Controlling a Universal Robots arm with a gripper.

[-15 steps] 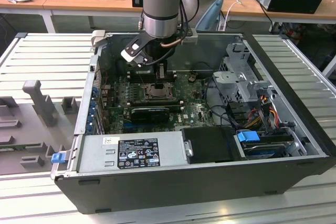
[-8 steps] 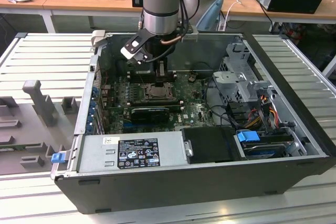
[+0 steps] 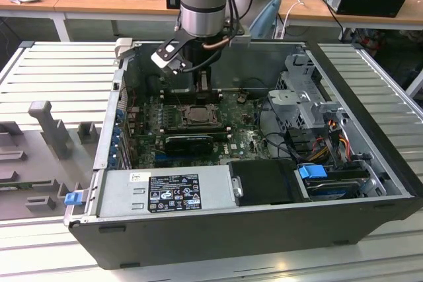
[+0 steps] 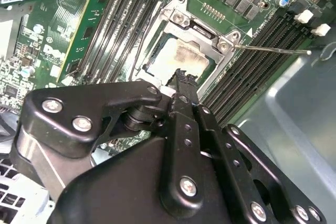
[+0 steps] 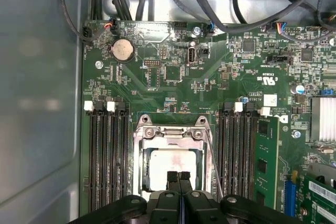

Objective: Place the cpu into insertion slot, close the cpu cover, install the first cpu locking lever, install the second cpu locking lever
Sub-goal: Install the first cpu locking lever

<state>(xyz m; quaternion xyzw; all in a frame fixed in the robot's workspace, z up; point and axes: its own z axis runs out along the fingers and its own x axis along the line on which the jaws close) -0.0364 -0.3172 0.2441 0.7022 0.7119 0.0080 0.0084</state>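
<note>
Currently the cpu (image 5: 169,162) sits in the insertion slot (image 3: 198,114), pale metal face up, with a dull smear across it in the second wrist view. The cpu cover (image 5: 139,149) lies flat around the cpu as a silver frame, and the face shows through its cut-out.

The hand (image 5: 178,178) is directly over the slot's edge. Its two black fingers are pressed together with nothing between them, and the tips are over the near rim of the cpu face. Contact with the face: cannot tell.

A locking lever (image 4: 273,50), a thin steel rod, juts from one corner of the slot across the neighbouring memory slots (image 5: 105,156). Banks of these long black slots flank the insertion slot on both sides. One slot beyond the front bank holds a green memory module (image 5: 265,161). A coin cell (image 5: 122,50) sits on the motherboard (image 5: 173,85), well apart from the slot.

In the exterior view the slot lies mid-board inside an open computer case (image 3: 264,229). The power supply (image 3: 165,191) is in front of it and the drive cage (image 3: 304,94) is to the exterior view's right. The case rests on a grey ribbed table (image 3: 59,70).
</note>
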